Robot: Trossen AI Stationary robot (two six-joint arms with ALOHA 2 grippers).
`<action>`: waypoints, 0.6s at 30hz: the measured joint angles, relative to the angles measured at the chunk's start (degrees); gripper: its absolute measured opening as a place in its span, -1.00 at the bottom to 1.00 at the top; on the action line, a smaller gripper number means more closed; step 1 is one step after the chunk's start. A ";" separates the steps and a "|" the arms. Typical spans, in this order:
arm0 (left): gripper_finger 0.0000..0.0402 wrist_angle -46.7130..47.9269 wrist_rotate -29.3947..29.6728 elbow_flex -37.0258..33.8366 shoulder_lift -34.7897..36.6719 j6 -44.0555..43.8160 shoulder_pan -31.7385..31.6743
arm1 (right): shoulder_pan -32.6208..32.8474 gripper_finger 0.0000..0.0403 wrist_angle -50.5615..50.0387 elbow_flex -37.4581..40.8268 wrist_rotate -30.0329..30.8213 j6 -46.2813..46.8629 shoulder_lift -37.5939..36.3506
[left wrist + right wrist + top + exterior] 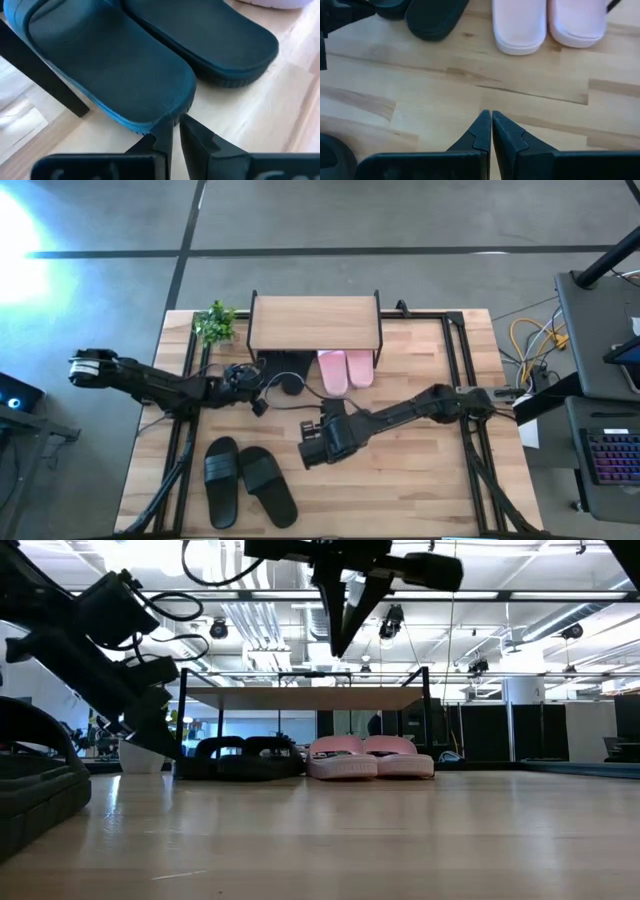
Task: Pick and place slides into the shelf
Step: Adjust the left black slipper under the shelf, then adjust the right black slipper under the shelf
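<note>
On the large light-wood tabletop (420, 480), you see the small low shelf with a pale wooden top board and thin black metal legs (315, 323) standing at the far edge, with a little green potted plant (215, 323) just beside its left end. Under the board, the light pink pair of broad-strap slide sandals (346, 370) lies on the right side, heels poking out toward you; in the low view a black pair of slide sandals (240, 757) sits just beside it, to its left. A second black pair of slides (248, 480) lies well apart from the shelf, near the front left of the tabletop. Your left gripper (174, 131) reaches in at the shelf's left front, its narrowly parted fingertips touching the heel edge of the nearer black sandal there. Your right gripper (491, 125) hovers above bare wood near the tabletop's middle, in front of the pink pair, fingers pressed together and holding nothing.
</note>
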State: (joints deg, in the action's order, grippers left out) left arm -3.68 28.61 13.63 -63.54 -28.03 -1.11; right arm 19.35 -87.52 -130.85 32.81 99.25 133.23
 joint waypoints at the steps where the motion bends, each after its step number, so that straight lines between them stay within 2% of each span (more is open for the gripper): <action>1: -0.89 -0.64 -0.10 0.00 -0.55 -0.02 -0.30 | 0.30 -0.96 -0.86 0.01 0.29 0.86 0.00; 3: -0.89 -0.08 -2.10 0.19 -0.87 -0.01 -0.44 | 0.96 -0.96 -2.76 0.26 -0.05 2.96 0.00; 8: -0.89 0.26 -14.85 0.28 1.93 -0.43 0.28 | 2.13 -0.96 -2.47 2.84 -3.67 10.40 -0.02; 12: -0.89 0.47 -12.66 0.27 7.33 -3.09 2.24 | 3.07 -0.96 -1.48 5.84 -3.37 20.09 -0.02; 15: -0.89 2.72 -12.05 0.77 12.30 -2.88 3.09 | 2.90 -0.96 3.85 8.14 -2.87 18.27 -0.11; 18: -0.89 9.03 -16.67 1.85 17.70 -2.86 3.36 | 1.09 -0.96 15.41 10.88 -5.53 9.84 -0.11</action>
State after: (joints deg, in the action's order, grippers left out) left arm 5.34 11.94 15.48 -45.84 -30.89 2.25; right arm 20.44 -72.10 -119.97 27.28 109.08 133.12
